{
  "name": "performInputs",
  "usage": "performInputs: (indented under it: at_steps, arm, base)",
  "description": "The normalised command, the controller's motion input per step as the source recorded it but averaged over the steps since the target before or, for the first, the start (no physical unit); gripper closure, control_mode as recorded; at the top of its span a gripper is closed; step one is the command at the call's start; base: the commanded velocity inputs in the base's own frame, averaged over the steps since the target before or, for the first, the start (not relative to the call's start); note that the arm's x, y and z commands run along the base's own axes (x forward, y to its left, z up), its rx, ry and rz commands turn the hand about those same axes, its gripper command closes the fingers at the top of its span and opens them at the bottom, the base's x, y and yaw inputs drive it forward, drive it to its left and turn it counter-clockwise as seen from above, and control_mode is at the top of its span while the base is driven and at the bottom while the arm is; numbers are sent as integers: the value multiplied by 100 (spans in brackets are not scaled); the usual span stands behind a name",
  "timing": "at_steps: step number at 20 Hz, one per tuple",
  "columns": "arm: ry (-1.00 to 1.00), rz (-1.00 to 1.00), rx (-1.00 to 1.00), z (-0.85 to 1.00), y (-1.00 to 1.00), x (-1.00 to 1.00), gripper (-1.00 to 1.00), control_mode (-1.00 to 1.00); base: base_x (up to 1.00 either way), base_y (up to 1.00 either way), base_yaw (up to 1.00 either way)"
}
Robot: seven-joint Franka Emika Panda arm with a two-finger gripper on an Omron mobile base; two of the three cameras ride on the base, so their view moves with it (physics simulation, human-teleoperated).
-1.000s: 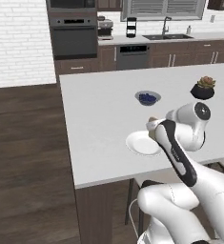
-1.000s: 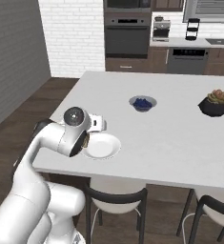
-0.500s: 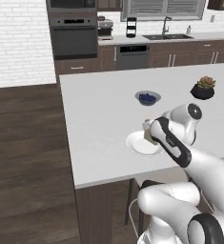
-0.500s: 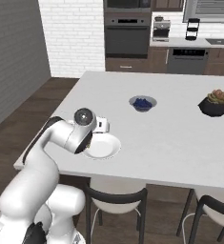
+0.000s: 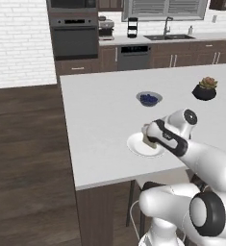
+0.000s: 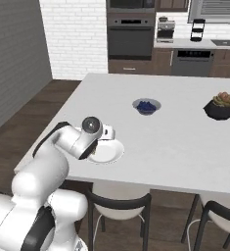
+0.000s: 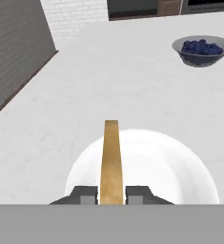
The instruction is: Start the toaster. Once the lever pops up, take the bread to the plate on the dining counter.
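Since the earlier frames the arm has swung lower and forward over the dining worktop (image 5: 95, 120), so the gripper (image 7: 111, 194) now hangs right above the plate (image 5: 136, 145) instead of beside it. That puts the carry close to done: by my reading, only the lowering and release of the slice are left.

In the hand view the bread (image 7: 111, 162) stands on edge, seen as a thin tan strip running up from the bottom centre of the frame, clamped between the two dark fingertips (image 7: 83, 194). The gripper is closed tight on it. The slice reaches out over the middle of the white plate, which fills the lower centre of that view; whether its far edge already touches the plate I cannot tell.

In the right base view the plate (image 6: 112, 153) sits near the lower left of the worktop, just under the wrist. A bowl of blue berries (image 5: 148, 99) lies well apart, toward the upper right, with a potted plant (image 5: 204, 89) farther right.
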Motion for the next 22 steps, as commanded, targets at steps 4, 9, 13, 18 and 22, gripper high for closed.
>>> performInputs:
  at_steps: [4, 9, 13, 18, 22]
  arm:
    - [0, 0, 0, -29, 0, 23, 100, -100]
    - [0, 0, 0, -23, 0, 27, 100, -100]
    - [0, 0, 1, -12, -2, 26, 100, -100]
    - [0, 0, 0, -19, 0, 23, 100, -100]
    - [0, 0, 0, -25, 0, 11, 100, -100]
  base:
    - [0, 0, 0]
    - [0, 0, 0]
    - [0, 0, 0]
    - [0, 0, 0]
    - [0, 0, 0]
